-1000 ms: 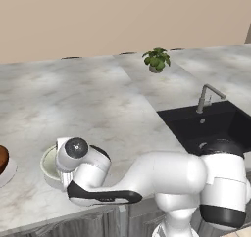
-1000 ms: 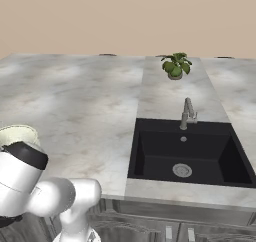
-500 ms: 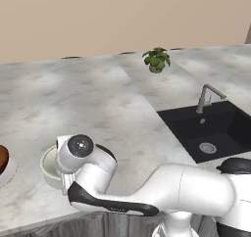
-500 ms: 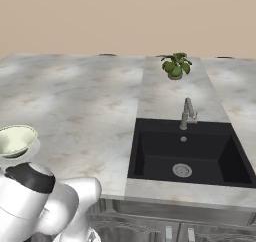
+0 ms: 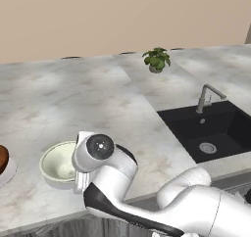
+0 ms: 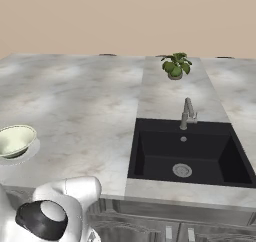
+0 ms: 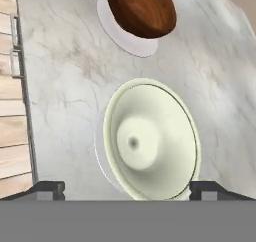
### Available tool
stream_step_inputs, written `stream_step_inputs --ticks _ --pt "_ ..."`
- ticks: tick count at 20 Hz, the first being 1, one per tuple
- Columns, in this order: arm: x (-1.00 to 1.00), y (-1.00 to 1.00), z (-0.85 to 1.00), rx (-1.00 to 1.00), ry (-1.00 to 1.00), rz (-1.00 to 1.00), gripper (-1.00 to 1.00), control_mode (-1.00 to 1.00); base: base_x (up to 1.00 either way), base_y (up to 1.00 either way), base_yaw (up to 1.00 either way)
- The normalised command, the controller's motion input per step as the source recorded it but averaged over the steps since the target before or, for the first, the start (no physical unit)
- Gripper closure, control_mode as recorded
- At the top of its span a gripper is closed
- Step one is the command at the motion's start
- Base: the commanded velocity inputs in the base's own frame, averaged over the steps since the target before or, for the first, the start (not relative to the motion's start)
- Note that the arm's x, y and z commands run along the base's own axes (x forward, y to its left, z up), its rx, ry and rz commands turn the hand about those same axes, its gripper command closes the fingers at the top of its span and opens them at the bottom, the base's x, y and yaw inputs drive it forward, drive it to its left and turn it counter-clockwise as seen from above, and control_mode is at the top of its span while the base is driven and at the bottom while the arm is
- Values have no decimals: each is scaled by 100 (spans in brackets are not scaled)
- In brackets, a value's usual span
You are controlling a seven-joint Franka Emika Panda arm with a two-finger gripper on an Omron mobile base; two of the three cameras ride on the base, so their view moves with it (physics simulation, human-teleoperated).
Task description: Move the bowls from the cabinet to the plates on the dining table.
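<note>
The pale cream-green bowl (image 7: 150, 141) sits upright on a whitish plate (image 7: 100, 158) on the marble dining table (image 5: 98, 99). My gripper (image 7: 129, 190) is open just above and behind it, one fingertip on each side and neither touching it. The reddish-brown wooden bowl (image 7: 140, 8) rests on a second plate (image 7: 122, 41) beyond it. In the left base view the cream bowl (image 5: 56, 162) lies just left of my wrist, and the brown bowl (image 5: 2, 160) is at the left edge. The cream bowl (image 6: 15, 140) also shows in the right base view. The cabinet is out of view.
A black sink (image 5: 211, 133) with a silver faucet (image 5: 206, 96) is set into the top to the right. A small potted plant (image 5: 157, 59) stands at the back. The table's near edge runs just below the bowls, with wood flooring (image 7: 10, 86) beyond.
My arm has drawn back and to the right from the cream bowl, which now shows clear of the arm in the right base view. The bowl has stayed on its plate, and the jaws have stayed open.
</note>
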Motion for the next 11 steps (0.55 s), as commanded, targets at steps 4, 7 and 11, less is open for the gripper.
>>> stream_step_inputs --ticks 4,7,11 --pt "-13 -60 34 14 -1 -29 -100 -100 0 0 0" --pt "-6 -57 33 15 -4 -29 -100 -100 0 0 0" --pt "-5 -54 41 19 -6 -29 -100 -100 0 0 0"
